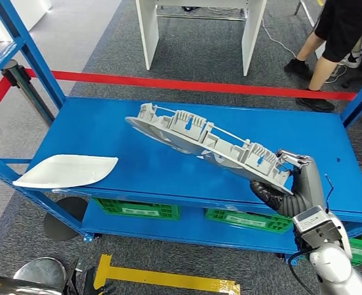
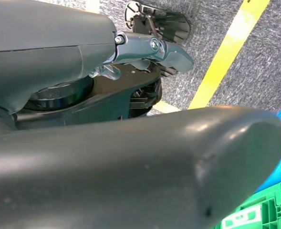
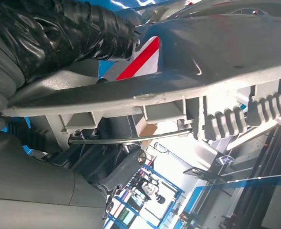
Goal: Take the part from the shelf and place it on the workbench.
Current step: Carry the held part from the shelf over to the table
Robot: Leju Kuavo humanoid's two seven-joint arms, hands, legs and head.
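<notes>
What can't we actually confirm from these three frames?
- Right hand under the grey part, head view: the part's edge covers most of the fingers, so how they wrap it is unclear.
- Left hand, left wrist view: its cover and thumb crowd the picture; open or shut cannot be told.
- Person, head view: cut off by the top edge.
- Green crates, head view: the blue shelf hides their contents.

Our right arm reaches in from the lower right, its hand point(image 1: 287, 184) gripping the part point(image 1: 202, 140) by one end; our left hand point(image 2: 139, 167) hangs low, holding nothing.
</notes>
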